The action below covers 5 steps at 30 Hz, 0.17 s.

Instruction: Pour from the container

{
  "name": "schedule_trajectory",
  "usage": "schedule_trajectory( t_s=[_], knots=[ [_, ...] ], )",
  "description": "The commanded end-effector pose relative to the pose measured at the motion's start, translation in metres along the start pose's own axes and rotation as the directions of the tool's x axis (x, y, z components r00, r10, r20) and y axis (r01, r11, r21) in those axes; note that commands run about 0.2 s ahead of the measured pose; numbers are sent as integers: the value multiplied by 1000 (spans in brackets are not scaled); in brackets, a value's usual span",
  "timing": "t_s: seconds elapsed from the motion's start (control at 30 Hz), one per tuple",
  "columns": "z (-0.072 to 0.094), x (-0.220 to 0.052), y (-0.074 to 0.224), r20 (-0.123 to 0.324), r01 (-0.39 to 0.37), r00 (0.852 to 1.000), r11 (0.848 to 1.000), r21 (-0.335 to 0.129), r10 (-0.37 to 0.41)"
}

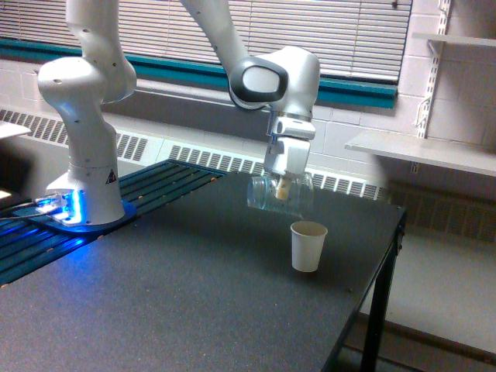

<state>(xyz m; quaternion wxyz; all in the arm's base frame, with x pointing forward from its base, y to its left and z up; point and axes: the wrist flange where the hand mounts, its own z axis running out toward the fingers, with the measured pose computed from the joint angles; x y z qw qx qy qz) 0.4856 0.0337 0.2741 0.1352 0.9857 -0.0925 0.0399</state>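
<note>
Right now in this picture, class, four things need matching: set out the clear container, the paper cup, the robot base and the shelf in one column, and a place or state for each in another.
Things:
1. container
2. paper cup
3. robot base
4. shelf

Places or states:
A. upright on the dark table
B. on the wall, at the exterior view's right
C. tipped on its side, held in the air
D. lit blue at its foot

Pairs: 1-C, 2-A, 3-D, 4-B
</note>
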Motion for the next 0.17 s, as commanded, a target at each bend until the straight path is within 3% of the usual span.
schedule_trajectory(
  t_s=[0.03,0.17],
  knots=[
    [-7,-3,19,-21,-16,1000,999,39,17],
    [-9,-7,25,-28,-27,999,998,55,28]
  ],
)
